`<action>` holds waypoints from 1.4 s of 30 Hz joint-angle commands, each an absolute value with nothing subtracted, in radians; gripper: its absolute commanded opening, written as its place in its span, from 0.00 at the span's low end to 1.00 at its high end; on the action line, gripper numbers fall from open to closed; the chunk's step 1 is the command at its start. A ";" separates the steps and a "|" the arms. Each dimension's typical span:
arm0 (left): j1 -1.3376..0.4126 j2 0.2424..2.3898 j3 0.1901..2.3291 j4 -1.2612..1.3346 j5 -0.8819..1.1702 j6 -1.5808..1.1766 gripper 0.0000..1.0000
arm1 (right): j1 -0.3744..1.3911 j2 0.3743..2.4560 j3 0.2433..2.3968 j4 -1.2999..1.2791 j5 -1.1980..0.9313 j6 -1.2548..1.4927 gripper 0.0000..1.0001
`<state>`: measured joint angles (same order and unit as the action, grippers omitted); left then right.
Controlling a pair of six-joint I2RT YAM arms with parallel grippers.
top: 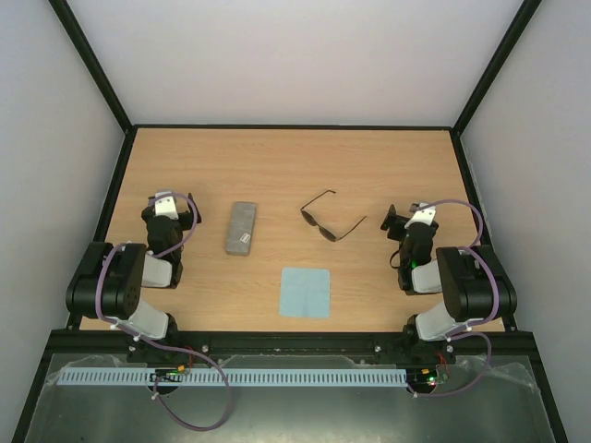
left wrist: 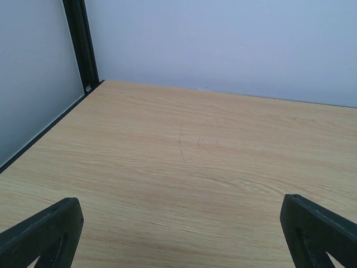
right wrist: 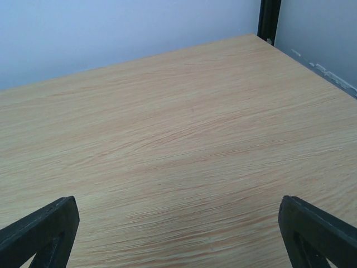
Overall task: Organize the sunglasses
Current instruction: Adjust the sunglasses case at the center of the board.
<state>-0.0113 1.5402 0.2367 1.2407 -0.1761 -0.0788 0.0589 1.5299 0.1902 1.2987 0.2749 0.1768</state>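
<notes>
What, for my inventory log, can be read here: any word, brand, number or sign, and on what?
No text is readable.
Grey rectangular case: small white patch, perhaps a label, too small to read.
Dark wire-framed sunglasses, light blue square cloth: nothing visible.

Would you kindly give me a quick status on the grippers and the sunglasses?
Left gripper open, empty. Right gripper open, empty. Sunglasses unfolded on table, untouched, between case and right gripper. Nothing in the way.
</notes>
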 commanded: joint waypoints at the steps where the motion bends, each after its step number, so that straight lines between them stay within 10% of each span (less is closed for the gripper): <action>1: -0.014 1.536 0.245 1.276 -0.176 -0.075 1.00 | 0.061 1.534 0.212 1.307 0.254 0.154 0.99; 27: -0.187 1.358 0.365 0.951 -0.343 0.041 1.00 | 0.074 1.476 0.162 1.359 0.155 0.093 0.98; 42: -0.374 1.244 0.967 -0.034 -0.210 -0.332 0.99 | 0.102 0.951 0.583 0.357 0.055 0.472 0.99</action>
<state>-0.3569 1.2434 0.8280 0.3172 -0.2722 -0.1631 0.0986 1.0515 0.5423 0.5655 0.2047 0.3542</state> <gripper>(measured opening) 0.995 0.986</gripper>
